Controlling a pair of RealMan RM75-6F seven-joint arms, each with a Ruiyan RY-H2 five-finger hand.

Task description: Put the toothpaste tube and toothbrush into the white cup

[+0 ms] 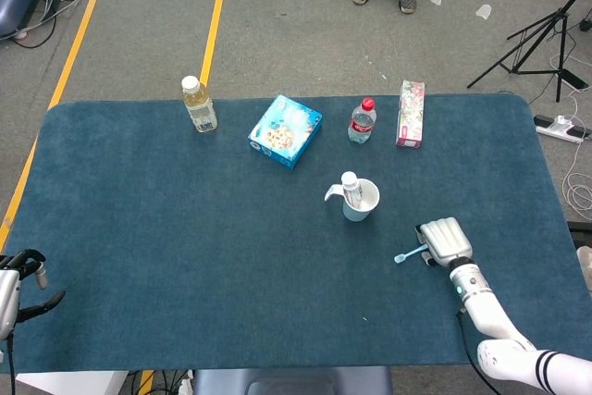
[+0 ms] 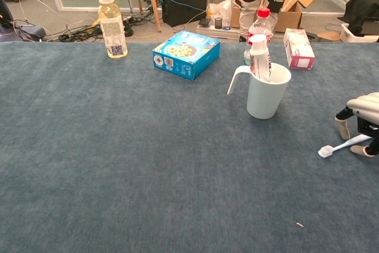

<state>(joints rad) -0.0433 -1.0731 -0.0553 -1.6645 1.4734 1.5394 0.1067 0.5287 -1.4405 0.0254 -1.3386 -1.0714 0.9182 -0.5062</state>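
Observation:
The white cup (image 1: pixel 360 201) (image 2: pixel 267 92) stands right of the table's middle, with the toothpaste tube (image 1: pixel 350 184) (image 2: pixel 259 57) upright inside it, cap up. The toothbrush (image 1: pixel 407 253) (image 2: pixel 340 145) lies flat on the blue cloth to the cup's right, brush head pointing left. My right hand (image 1: pixel 444 240) (image 2: pixel 362 124) hangs over the handle end, its fingers (image 2: pixel 342 126) down on both sides of the handle and apart. My left hand (image 1: pixel 18 284) rests off the table's front left corner, holding nothing.
Along the far edge stand a yellow drink bottle (image 1: pixel 198 104) (image 2: pixel 112 25), a blue box (image 1: pixel 286 129) (image 2: pixel 186 53), a red-capped bottle (image 1: pixel 363 120) (image 2: pixel 261 19) and a pink box (image 1: pixel 412 113) (image 2: pixel 298 47). The table's right edge lies close to my right hand.

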